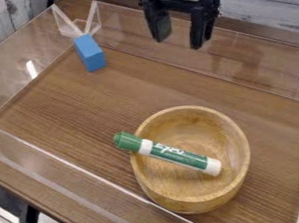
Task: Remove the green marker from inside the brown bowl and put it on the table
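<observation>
The green marker [168,153] lies slanted across the brown bowl [227,181], its green cap poking over the bowl's left rim and its other end resting inside. The bowl sits on the table [137,95] near the front right. Far behind it, at the top of the view, my gripper [180,37] hangs pointing down with its two dark fingers spread open and nothing between them. It is well apart from both bowl and marker.
A blue rectangular block [91,52] stands at the back left beside a white folded piece [76,21]. Clear plastic walls [37,160] border the tabletop on all sides.
</observation>
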